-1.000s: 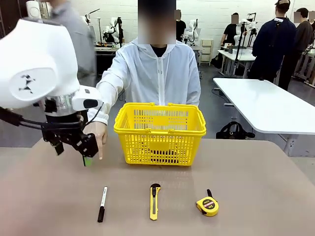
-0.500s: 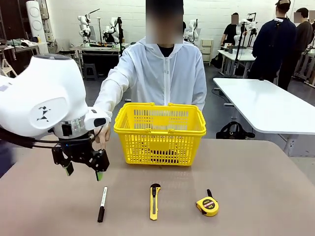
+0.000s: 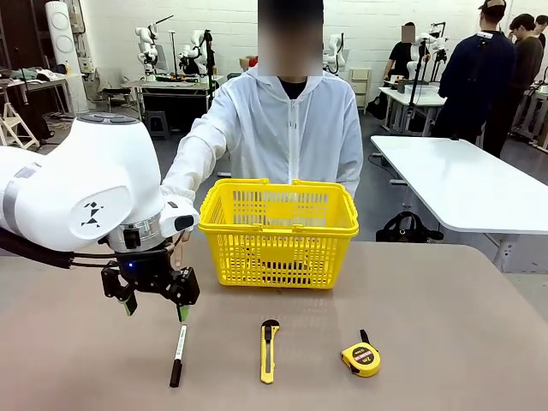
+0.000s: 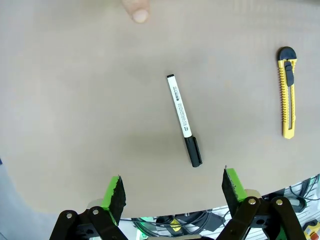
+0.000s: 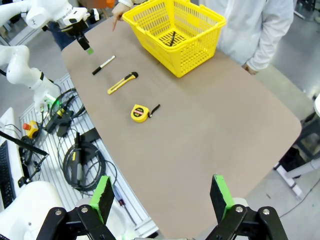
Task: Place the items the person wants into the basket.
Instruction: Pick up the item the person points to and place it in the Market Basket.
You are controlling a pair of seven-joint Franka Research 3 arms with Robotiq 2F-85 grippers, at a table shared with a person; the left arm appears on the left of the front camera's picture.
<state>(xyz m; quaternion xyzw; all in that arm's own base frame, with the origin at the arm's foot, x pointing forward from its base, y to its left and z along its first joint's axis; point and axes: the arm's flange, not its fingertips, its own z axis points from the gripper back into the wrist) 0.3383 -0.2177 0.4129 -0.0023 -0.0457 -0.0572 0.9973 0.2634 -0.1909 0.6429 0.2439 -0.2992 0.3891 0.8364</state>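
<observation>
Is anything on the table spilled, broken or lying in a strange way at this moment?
Nothing stands out. The basket stands upright, and the marker, utility knife and tape measure lie apart in a tidy row on the robot's side of it. The left claw hangs open above the marker.

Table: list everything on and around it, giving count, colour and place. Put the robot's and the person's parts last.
table: one, brown, between the robot and the person
basket: one, yellow, far middle of the table
pen: one, dark, lying inside the basket
marker: one, white barrel with black cap, near side, left of the knife
utility knife: one, yellow and black, near side, in front of the basket
tape measure: one, yellow and black, right of the knife
person: one, white jacket, behind the basket
person's finger: one, tip beyond the marker's white end
left gripper: open, above the marker's far end
right gripper: open, high over the table's edge
</observation>
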